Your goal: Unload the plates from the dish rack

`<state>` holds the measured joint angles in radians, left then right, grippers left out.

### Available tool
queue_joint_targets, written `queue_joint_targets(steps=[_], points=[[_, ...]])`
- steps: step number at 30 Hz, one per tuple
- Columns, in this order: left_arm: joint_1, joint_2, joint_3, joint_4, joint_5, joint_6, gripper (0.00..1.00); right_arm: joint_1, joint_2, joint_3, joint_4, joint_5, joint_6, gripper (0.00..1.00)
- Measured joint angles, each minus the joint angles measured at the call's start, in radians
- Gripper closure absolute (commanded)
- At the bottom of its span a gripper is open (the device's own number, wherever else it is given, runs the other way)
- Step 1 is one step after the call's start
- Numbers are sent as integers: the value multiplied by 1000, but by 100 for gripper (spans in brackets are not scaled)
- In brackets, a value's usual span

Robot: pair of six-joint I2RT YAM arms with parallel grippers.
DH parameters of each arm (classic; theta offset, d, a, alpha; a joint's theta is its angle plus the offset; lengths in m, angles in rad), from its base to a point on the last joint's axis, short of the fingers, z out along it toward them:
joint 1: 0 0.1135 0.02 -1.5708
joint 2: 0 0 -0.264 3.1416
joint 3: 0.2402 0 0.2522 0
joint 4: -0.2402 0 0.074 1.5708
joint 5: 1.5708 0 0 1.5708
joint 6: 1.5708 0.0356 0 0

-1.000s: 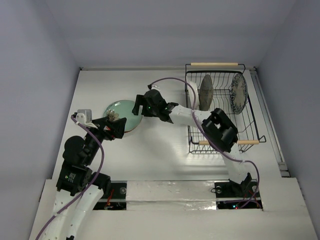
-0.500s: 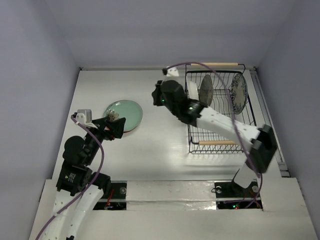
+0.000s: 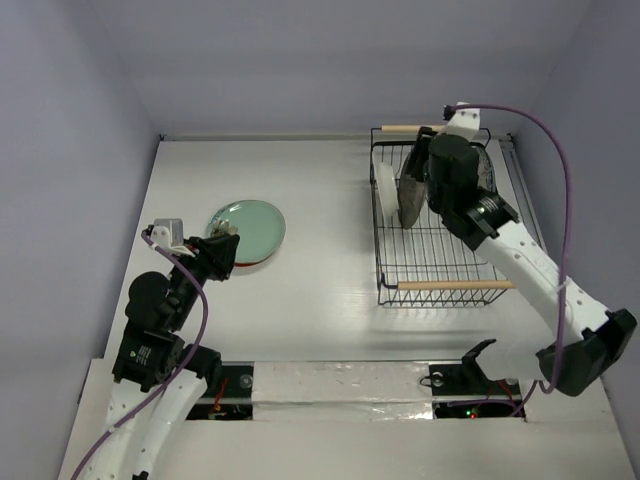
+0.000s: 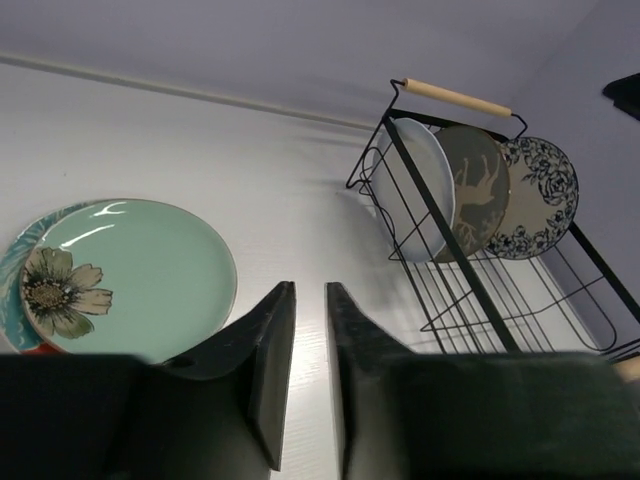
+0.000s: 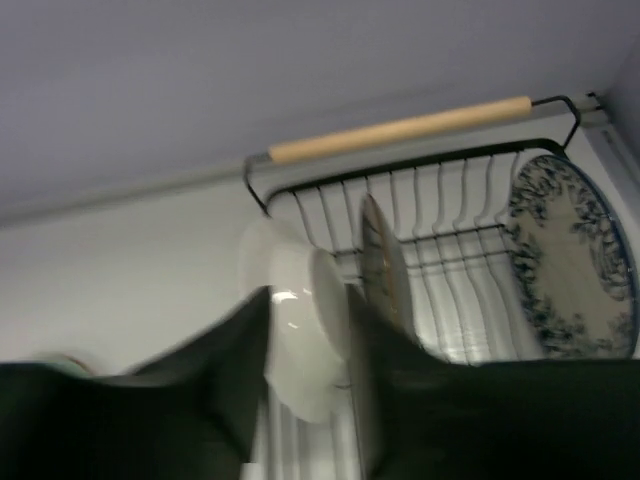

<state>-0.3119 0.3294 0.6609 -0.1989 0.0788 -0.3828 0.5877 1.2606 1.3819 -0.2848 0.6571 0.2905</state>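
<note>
The black wire dish rack stands at the right with three plates upright in it: white, grey-brown speckled and blue floral. My right gripper hovers over the rack's far end. Its blurred fingers stand apart, with the white plate showing between them; contact cannot be told. On the table at the left, the teal-green plate lies on the teal-and-red plate. Just near of these, my left gripper has a narrow gap between its fingers and holds nothing.
The rack has wooden rod handles at its far end and near end. Grey walls close the table at the back and both sides. A raised white strip runs along the near edge between the arm bases.
My right arm has swung from the teal-green plate rightwards to above the rack's far end. My left gripper's fingers have closed to a narrow gap.
</note>
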Motion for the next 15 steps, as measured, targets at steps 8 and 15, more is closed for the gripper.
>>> queue_joint_targets(steps=[8,15], points=[[6,0,0,0,-3,-1,52,-124,215,-2,-140,-31,-75,32],[6,0,0,0,-3,-1,50,-157,394,77,-209,-20,-114,48]])
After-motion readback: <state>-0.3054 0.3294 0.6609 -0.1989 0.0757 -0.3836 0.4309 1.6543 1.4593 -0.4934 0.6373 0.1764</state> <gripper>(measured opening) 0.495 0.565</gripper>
